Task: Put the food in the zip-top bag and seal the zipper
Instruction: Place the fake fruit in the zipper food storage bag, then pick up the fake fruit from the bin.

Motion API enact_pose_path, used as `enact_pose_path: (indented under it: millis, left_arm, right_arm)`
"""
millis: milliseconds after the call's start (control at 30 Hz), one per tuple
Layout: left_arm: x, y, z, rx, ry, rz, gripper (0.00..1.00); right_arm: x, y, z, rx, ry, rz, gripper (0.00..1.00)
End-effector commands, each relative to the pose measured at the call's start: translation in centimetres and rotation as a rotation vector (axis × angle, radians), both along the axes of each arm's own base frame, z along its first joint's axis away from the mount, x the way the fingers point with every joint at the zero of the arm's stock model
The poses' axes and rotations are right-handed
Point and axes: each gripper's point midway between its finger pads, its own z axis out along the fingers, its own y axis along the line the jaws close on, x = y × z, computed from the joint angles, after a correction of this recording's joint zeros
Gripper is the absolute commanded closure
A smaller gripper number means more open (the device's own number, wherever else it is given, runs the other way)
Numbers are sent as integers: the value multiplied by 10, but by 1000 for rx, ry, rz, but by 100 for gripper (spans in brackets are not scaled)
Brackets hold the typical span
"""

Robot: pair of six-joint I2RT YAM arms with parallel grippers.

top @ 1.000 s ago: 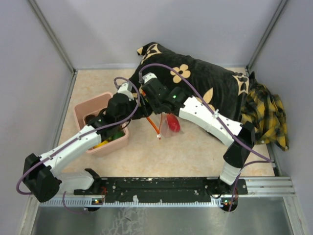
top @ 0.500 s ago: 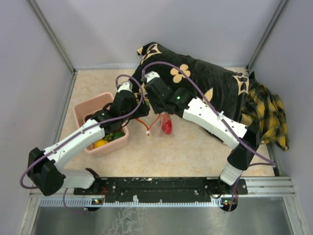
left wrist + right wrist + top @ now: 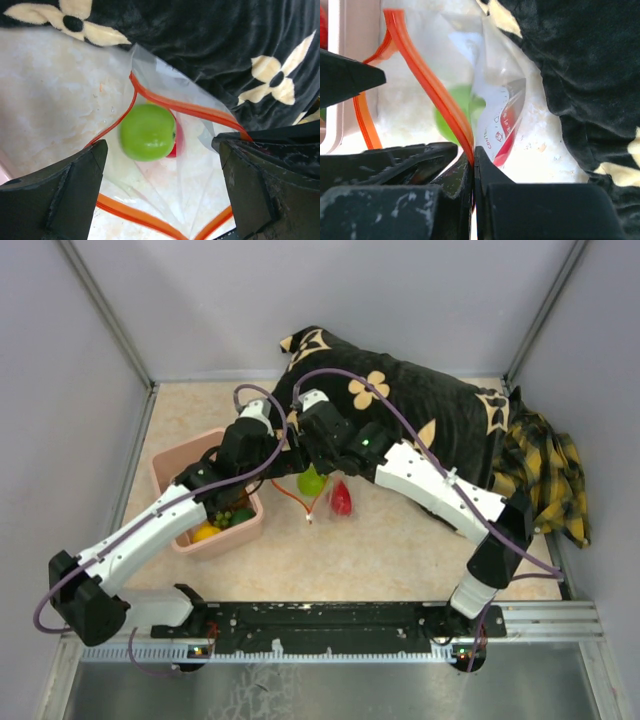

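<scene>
The zip-top bag (image 3: 325, 495) hangs open from my right gripper (image 3: 306, 452), which is shut on its zipper (image 3: 427, 82) strip. A red food piece (image 3: 342, 499) lies inside the bag. My left gripper (image 3: 160, 167) is open right above the bag's mouth. A green food piece (image 3: 147, 131), blurred, is below the jaws inside the ring of the zipper (image 3: 180, 106). It shows green through the plastic in the right wrist view (image 3: 451, 117), next to the red piece (image 3: 509, 134). From above it sits at the bag's top (image 3: 311, 481).
A pink tub (image 3: 172, 455) at the left holds more food, a yellow piece (image 3: 205, 532) and a green one (image 3: 241, 515). A black flowered cushion (image 3: 420, 410) lies behind the bag. A yellow plaid cloth (image 3: 545, 475) is at the right.
My left gripper opened wider above the bag's mouth, and the green food piece now shows at the bag's opening below its open jaws. The right gripper keeps the bag up.
</scene>
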Motion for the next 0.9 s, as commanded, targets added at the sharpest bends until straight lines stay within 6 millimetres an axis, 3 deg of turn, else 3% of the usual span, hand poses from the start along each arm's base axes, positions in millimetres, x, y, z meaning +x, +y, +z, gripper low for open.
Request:
enact_pose_path:
  millis: [0,200,500,867]
  left_arm:
    - [-5,-3,37,-47,-69,-38,2]
    - [-11,12,46,-14,-73,-10,1]
    - [-24,76,36,115,-5,144,1]
    - [-35,164,-32,245,252,356,1]
  right_arm:
    - [2,-5,30,89,-52,-17,100]
    - [4,-6,28,90,-48,-19,100]
    - [8,-12,27,106,-51,-22,100]
    - [8,-13,24,120,-50,-1,100]
